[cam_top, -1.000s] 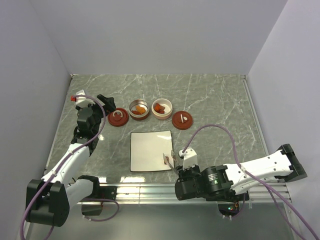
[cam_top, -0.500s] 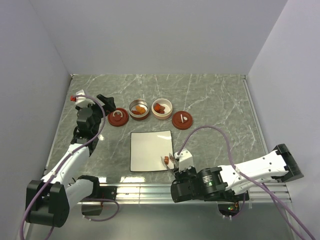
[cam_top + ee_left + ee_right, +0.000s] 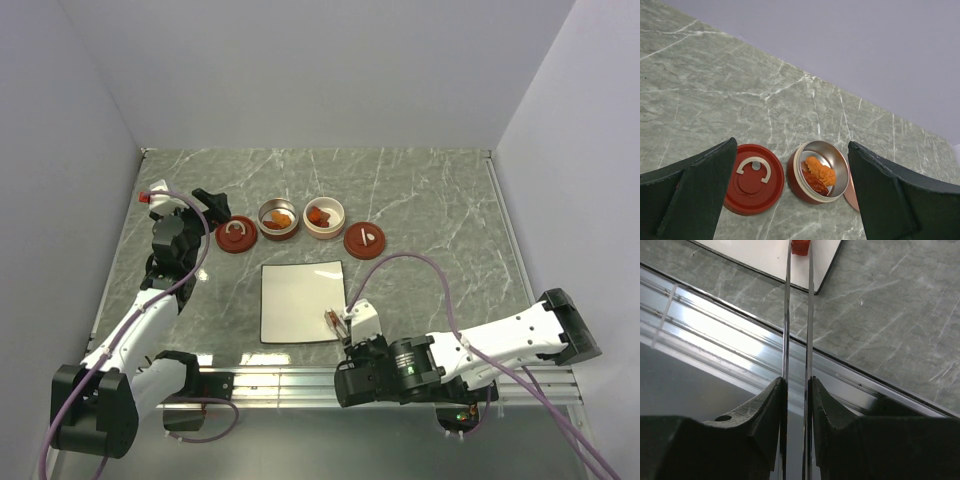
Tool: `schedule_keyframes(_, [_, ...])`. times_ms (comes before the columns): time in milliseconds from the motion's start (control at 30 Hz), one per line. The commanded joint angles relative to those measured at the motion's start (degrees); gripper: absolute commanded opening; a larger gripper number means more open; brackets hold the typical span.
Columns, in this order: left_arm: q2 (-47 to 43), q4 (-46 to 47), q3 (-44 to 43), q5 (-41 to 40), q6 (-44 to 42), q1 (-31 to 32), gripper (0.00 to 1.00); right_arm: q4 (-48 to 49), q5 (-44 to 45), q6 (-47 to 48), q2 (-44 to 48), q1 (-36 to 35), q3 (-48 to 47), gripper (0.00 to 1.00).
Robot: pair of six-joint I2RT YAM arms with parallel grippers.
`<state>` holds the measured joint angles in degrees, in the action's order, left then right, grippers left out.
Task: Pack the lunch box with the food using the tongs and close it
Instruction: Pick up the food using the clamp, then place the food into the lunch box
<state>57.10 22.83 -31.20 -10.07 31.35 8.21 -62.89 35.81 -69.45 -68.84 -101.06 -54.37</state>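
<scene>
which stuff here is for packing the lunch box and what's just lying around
For the job: tongs in the right claw, red food piece at their tips, two open tins, two red lids, white plate.
Not for the job: purple cables, metal rail along the near edge.

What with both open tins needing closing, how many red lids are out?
2. One red lid lies just left of the left tin; the second red lid lies right of the right tin. None seems hidden.

Top view overlooks whole table (image 3: 430, 200); right wrist view looks closely down at it, left one across it to the wall
</scene>
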Motion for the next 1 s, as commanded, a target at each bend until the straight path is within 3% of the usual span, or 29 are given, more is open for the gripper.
schedule_keyframes(0, [-1.29, 1.69, -1.14, 0.92, 0.99, -0.21, 0.99, -0.14, 5.57, 1.59, 0.28, 1.99, -3.2, 0.27])
schedule_keyframes(100, [-1.47, 1.6, -1.14, 0.84, 0.99, -0.21, 0.99, 5.99, 5.85, 9.05, 1.59, 5.68, -1.89, 0.27])
schedule_keyframes(300, [-1.29, 1.69, -1.14, 0.66, 0.99, -0.3, 1.0, 22.96, 3.57, 29.52, 5.64, 21.93, 0.75, 0.27])
schedule_keyframes(467, [-0.5, 1.69, -1.41, 0.57, 0.9, -0.3, 1.0, 37.21, -5.82, 46.21, 3.82, 36.85, -1.95, 0.27])
schedule_keyframes(700, [0.73, 2.13, -1.58, 0.05, 0.9, -0.47, 1.0, 42.94, -15.33, 54.85, -8.32, 50.05, -9.87, 0.27])
schedule_keyframes(967, [3.63, 2.48, -2.46, -1.1, 0.73, -0.47, 0.99, 44.79, -20.25, 58.55, -15.8, 57.28, -13.92, 0.27])
